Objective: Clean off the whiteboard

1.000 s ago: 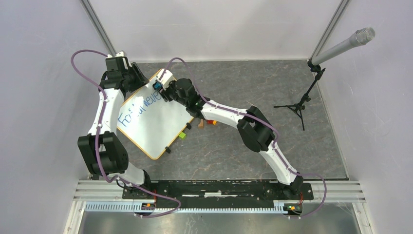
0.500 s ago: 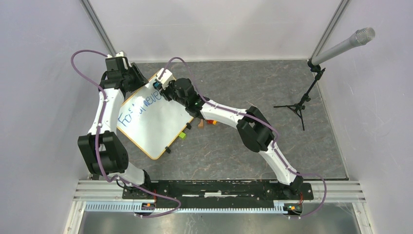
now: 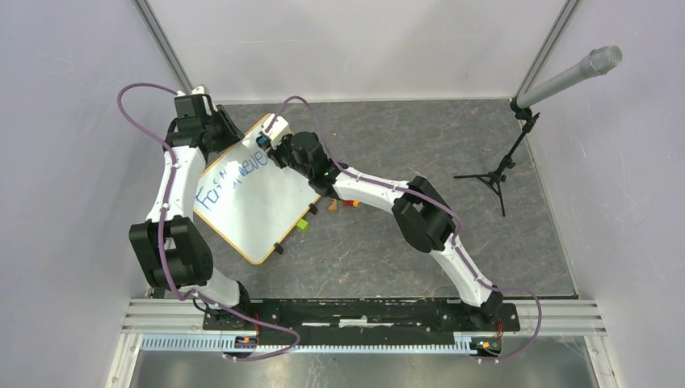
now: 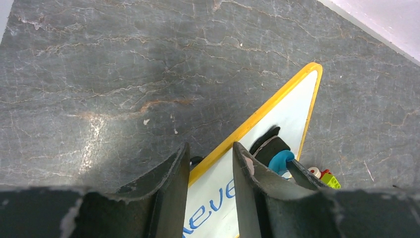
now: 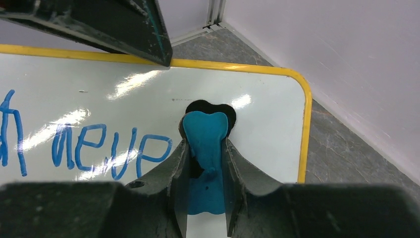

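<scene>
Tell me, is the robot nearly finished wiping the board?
Not nearly. Done: the right gripper has the blue eraser clamped, with its tip set on the whiteboard near the far corner. In hand: the left gripper straddles the board's yellow rim, seemingly to steady it. Left: the blue writing is on the board, so nearly all the rubbing is yet to come.
</scene>
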Motion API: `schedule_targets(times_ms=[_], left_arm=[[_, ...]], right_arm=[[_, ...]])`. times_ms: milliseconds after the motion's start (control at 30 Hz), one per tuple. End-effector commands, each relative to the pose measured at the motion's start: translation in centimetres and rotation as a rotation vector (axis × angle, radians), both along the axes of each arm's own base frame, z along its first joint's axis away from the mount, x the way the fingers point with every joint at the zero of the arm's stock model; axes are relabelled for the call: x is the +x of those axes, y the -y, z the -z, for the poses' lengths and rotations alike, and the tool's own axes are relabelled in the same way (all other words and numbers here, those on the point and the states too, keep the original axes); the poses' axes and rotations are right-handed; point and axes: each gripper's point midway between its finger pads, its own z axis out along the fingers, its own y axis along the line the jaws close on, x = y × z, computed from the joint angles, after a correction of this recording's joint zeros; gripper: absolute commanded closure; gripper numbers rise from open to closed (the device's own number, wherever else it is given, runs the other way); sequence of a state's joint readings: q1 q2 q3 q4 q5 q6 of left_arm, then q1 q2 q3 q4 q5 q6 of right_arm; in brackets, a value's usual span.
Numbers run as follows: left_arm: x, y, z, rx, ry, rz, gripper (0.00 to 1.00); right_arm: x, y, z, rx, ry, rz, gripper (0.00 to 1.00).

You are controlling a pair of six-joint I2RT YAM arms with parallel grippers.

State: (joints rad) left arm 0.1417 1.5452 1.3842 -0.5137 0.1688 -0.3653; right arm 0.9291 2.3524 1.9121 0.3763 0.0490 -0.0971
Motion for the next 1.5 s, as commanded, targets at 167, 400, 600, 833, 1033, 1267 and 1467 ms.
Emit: schedule_targets(times_ms=[167, 400, 600, 833, 1033, 1267, 1467], left_arm=[[-0.7, 1.3, 0.3, -0.045, -0.034, 0.041, 0.57], [-0.7, 1.3, 0.3, -0.046, -0.034, 0.041, 0.58], [-0.7, 1.4, 0.1, -0.048, -0.031, 0.043, 0.58], [-0.7, 1.4, 0.1, -0.051, -0.031, 0.043, 0.59], [-0.7, 1.5, 0.1, -0.053, -0.031, 0.044, 0.59], [-0.8, 1.5, 0.1, -0.055, -0.031, 0.044, 0.59], [-0.7, 1.4, 0.1, -0.053, -0.03, 0.041, 0.59]], right_arm=[[-8.7, -5.8, -2.2, -0.022, 0.104, -0.181, 0.69], [-8.5, -6.5, -2.5, -0.002, 0.108, -0.152, 0.68], [-3.6, -2.8, -1.3, 0.038, 0.01, -0.019, 0.68], [0.4, 2.4, 0.9, 0.018, -0.058, 0.098, 0.68], [0.6, 2.9, 2.2, -0.019, -0.079, 0.107, 0.69], [-3.3, -0.6, 0.6, -0.026, -0.024, 0.024, 0.69], [-8.6, -4.7, -0.5, -0.009, 0.029, -0.109, 0.68]])
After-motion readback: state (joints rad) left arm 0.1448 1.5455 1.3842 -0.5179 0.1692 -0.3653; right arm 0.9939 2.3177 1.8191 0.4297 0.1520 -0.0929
